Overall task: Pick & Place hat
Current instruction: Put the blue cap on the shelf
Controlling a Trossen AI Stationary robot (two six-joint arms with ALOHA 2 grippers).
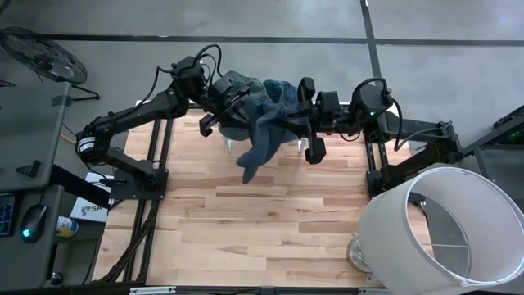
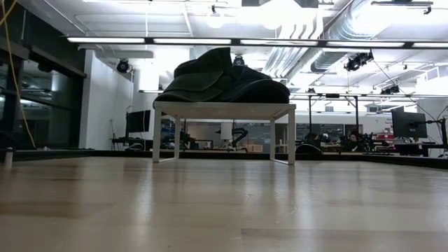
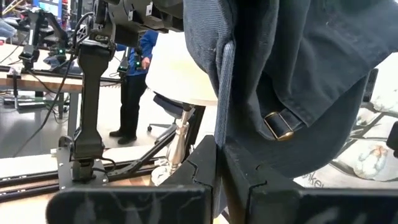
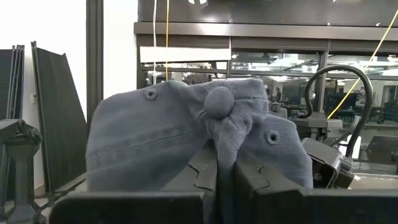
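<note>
You have the hat [image 1: 260,115] pinched from both sides — left gripper [image 3: 219,163] clamped on its edge, right gripper [image 4: 225,171] clamped on its crown — above the small white stand [image 2: 222,110] at the table's [image 1: 262,229] far edge.

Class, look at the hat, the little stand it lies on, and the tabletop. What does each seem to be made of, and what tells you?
Hat: woven cotton-like cloth, matte blue-grey, with stitched eyelets, a fabric button and a brassy strap buckle.
Stand: smooth white, probably painted wood or metal; unclear.
Tabletop: light wood planks or wood-look laminate, visible grain and seams.
</note>
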